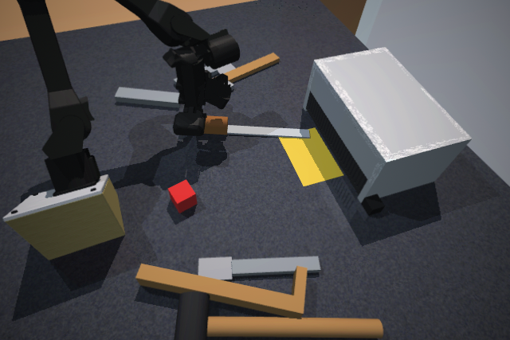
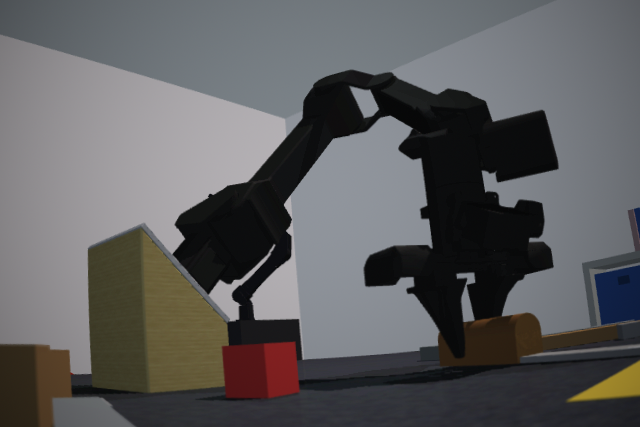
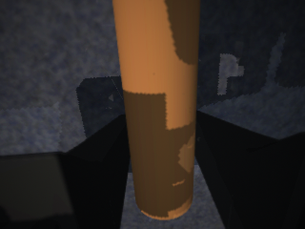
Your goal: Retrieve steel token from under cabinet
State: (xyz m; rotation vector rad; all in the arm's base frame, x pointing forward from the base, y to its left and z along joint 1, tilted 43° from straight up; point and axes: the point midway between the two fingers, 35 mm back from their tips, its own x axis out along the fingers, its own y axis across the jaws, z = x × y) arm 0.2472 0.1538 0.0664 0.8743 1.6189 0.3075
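My gripper (image 1: 202, 126) (image 2: 469, 334) (image 3: 157, 120) is shut on the orange-brown rounded handle (image 1: 216, 125) (image 2: 488, 339) (image 3: 159, 57) of a long flat tool, low at the table. Its thin pale blade (image 1: 263, 131) points to the cabinet (image 1: 411, 110), its tip over the back corner of the yellow marked area (image 1: 307, 163) (image 2: 620, 386). The tip shows outside the cabinet's dark vent slots (image 1: 337, 145). The fingers stand on either side of the handle. I cannot make out the steel token in any view; the slots are too dark to see through.
A red cube (image 1: 182, 196) (image 2: 261, 370) lies near the base block (image 1: 69, 224). In front lie a hooked orange stick (image 1: 247, 293), a grey flat tool (image 1: 276, 266) and a dark-headed tool (image 1: 296, 326). Behind the gripper lie a grey bar (image 1: 148, 96) and an orange stick (image 1: 255, 67). A black block (image 1: 373, 205) touches the cabinet's near corner.
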